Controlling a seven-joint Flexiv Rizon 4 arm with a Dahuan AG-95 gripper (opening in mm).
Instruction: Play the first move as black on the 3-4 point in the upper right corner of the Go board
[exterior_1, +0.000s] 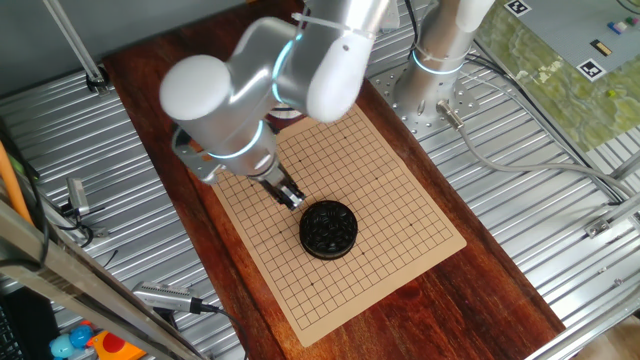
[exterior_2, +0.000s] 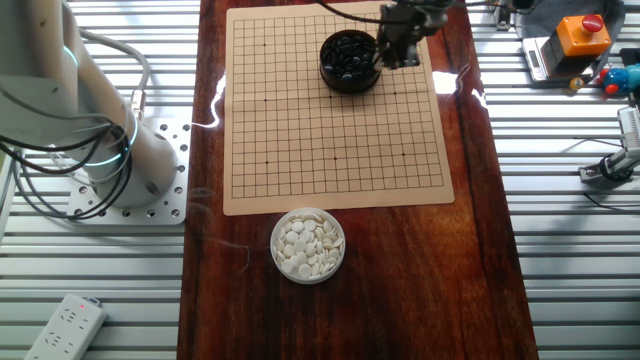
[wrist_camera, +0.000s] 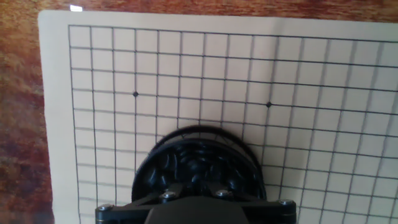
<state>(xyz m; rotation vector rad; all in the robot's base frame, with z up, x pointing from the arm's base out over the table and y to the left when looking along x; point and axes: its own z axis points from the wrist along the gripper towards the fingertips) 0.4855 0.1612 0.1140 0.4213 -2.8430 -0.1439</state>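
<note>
The fingers of the gripper (exterior_1: 291, 197) hang just beside the black bowl (exterior_1: 328, 229), at its rim; whether they are spread or closed cannot be told. The Go board (exterior_1: 400, 190) carries that bowl on its grid and shows no played stone. The black stones (exterior_2: 347, 52) lie heaped inside the bowl, just beside and below the fingers: tiny, round, glossy, many alike.

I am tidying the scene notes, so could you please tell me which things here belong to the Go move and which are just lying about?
For the job:
- Go board
- bowl of black stones
- pincer, beside that bowl

Lying about:
- bowl of white stones
- power strip
</note>
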